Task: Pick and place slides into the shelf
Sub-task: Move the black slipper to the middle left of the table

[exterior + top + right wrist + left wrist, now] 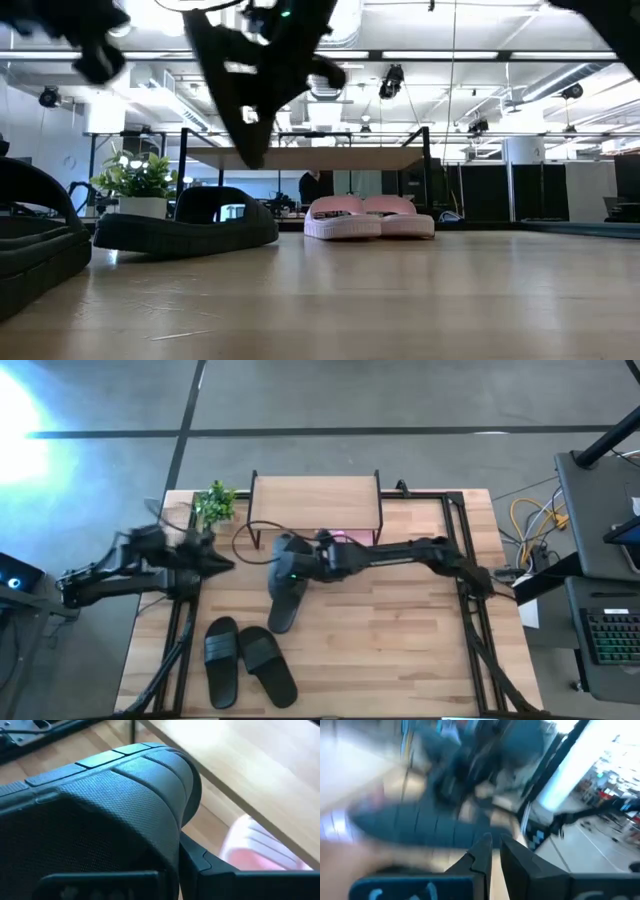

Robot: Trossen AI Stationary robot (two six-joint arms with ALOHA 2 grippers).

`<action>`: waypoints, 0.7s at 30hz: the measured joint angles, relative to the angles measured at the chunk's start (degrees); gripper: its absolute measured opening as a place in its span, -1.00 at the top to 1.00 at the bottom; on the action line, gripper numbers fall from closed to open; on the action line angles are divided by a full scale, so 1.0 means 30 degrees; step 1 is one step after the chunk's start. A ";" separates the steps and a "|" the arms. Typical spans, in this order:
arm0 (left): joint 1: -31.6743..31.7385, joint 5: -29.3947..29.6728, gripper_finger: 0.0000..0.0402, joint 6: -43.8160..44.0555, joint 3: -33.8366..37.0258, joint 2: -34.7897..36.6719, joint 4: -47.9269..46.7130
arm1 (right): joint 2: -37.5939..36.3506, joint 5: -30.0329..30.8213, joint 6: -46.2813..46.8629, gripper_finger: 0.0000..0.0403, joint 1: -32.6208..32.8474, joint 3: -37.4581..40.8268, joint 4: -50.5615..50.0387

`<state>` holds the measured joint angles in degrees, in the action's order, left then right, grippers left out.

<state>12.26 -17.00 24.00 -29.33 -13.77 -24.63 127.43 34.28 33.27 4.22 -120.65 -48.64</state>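
My right gripper (292, 568) reaches to mid-table in front of the shelf (315, 500) and is shut on a black slide (284, 598), which shows hanging high in the low view (240, 85). A pink pair (368, 218) stands on the table under the shelf's wooden board. Two more black slides (222, 658) (268, 665) lie soles down near the table's front left. My left gripper (495, 842) hovers shut and empty above the table's left side. My right gripper has the black slide by its broad strap (167, 820). One dark finger (200, 862) shows beside the strap's edge; the strap hides the other. The fingers slant down from the table's right. The slide hangs tilted below them, clear of the table.
A small potted plant (215, 505) stands at the shelf's left end. A cable loop (250, 535) lies by the shelf's left leg. Black frame rails (470, 600) run along the table's sides. Bare wood (390, 640) lies right of the black pair.
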 joint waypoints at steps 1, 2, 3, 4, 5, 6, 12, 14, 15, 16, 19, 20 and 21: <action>0.0003 0.0305 0.89 -0.0624 -0.0579 0.0232 -0.0136 | 0.0551 -0.0151 -0.0081 0.94 -0.0146 -0.0834 -0.0136; 0.0003 0.0621 0.89 -0.1171 -0.1079 0.0467 -0.0419 | 0.1228 -0.0431 -0.0252 0.94 -0.0244 -0.1706 -0.0291; -0.0003 0.1146 0.89 -0.1633 -0.1462 0.0658 -0.1034 | 0.1850 -0.0777 -0.0546 0.94 -0.0287 -0.2597 -0.0498; 0.0003 0.1734 0.89 -0.1869 -0.1752 0.0848 -0.1891 | 0.2429 -0.1066 -0.0838 0.94 -0.0306 -0.3473 -0.0852; 0.0003 0.2315 0.89 -0.2052 -0.1898 0.1034 -0.2870 | 0.3084 -0.1100 -0.1102 0.94 -0.0305 -0.4373 -0.1410; 0.0003 0.2829 0.89 -0.2102 -0.1958 0.1199 -0.3711 | 0.3506 -0.0988 -0.1241 0.94 -0.0291 -0.4838 -0.1958; 0.0003 0.3709 0.89 -0.1141 -0.1625 0.1944 -0.6113 | 0.3624 -0.1636 -0.1414 0.94 0.0057 -0.3957 -0.1541; 0.0003 0.3699 0.89 -0.1134 -0.1584 0.2137 -0.6079 | 0.3635 -0.1555 -0.1895 0.94 0.0110 -0.4079 -0.0647; 0.0003 0.3716 0.89 -0.1162 -0.1584 0.2170 -0.5793 | 0.3672 -0.1765 -0.2193 0.94 0.0107 -0.4112 -0.0041; 0.0003 0.3775 0.89 -0.1231 -0.1578 0.2188 -0.5680 | 0.3709 -0.2023 -0.2427 0.93 0.0080 -0.4113 0.0407; 0.0003 0.3775 0.89 -0.1495 -0.1334 0.2171 -0.5843 | 0.4145 -0.3152 -0.2093 0.86 -0.0176 -0.4059 0.1344; 0.0003 0.3779 0.89 -0.1593 -0.1286 0.2122 -0.5919 | 0.4349 -0.3515 -0.1876 0.81 -0.0259 -0.4034 0.1338; -0.0001 0.3778 0.89 -0.1622 -0.1278 0.2066 -0.6008 | 0.4512 -0.3773 -0.1611 0.75 -0.0305 -0.4017 0.1341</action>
<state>12.26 -5.66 19.14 -33.17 -7.57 -42.65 140.96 22.96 28.44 3.30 -132.70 -44.61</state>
